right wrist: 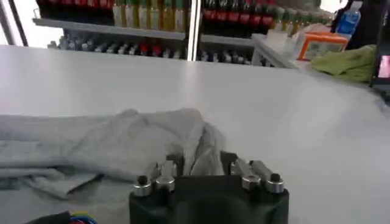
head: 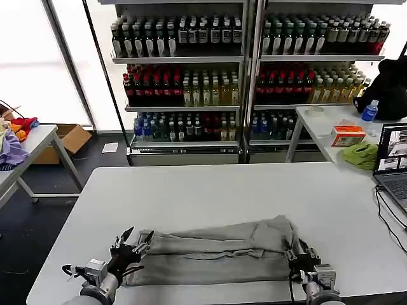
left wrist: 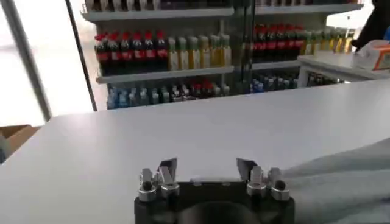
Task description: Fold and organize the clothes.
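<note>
The clothes, a light grey T-shirt [head: 216, 254], lie folded into a long band across the near part of the white table [head: 210, 190]. At the band's left end my left gripper [head: 137, 240] stands open, its fingers [left wrist: 167, 169] holding nothing; in the left wrist view the shirt's edge [left wrist: 347, 182] lies off to one side. My right gripper [head: 299, 257] is at the band's right end. In the right wrist view its jaws [right wrist: 201, 163] are open at a bunched fold of the shirt [right wrist: 152, 137].
A laptop [head: 395, 164] and its black cable [head: 383, 216] occupy the table's right edge. Behind it, a side table holds a lime-green cloth [head: 359, 154] and an orange box [head: 348, 135]. Bottle shelves [head: 184, 82] line the back. A left side table [head: 25, 149] carries coloured cloths.
</note>
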You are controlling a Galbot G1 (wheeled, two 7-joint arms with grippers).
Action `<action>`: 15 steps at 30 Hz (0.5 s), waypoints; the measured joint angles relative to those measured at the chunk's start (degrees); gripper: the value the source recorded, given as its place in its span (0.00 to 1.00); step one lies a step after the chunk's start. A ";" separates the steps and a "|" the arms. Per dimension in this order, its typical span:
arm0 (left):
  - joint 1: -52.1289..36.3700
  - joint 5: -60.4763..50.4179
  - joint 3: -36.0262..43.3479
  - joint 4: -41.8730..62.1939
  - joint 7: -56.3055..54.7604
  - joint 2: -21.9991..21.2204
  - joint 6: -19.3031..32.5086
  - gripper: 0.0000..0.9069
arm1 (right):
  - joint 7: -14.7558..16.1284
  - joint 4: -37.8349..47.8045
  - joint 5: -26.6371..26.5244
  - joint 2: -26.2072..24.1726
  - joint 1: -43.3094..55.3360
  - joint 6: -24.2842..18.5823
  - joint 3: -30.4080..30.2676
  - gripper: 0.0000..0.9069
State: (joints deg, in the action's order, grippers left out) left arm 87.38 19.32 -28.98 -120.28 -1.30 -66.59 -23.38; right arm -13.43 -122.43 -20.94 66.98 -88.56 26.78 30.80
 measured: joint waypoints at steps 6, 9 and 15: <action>0.72 0.25 0.18 -0.66 -1.23 -2.39 -1.43 1.00 | -0.14 -3.09 -1.27 -0.37 1.10 0.47 0.85 1.00; 0.83 0.18 0.29 -0.66 -1.54 -3.66 -2.04 1.00 | -0.21 -3.74 -1.92 -0.63 1.73 0.54 1.16 1.00; 1.00 0.24 0.14 -0.54 -1.62 -5.78 -2.88 1.00 | -0.28 -4.92 -3.08 -1.22 2.84 0.75 1.74 1.00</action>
State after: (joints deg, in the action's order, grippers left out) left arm 88.38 19.55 -28.84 -120.82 -2.93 -72.38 -26.26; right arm -13.72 -127.35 -24.02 65.76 -85.72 27.53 32.54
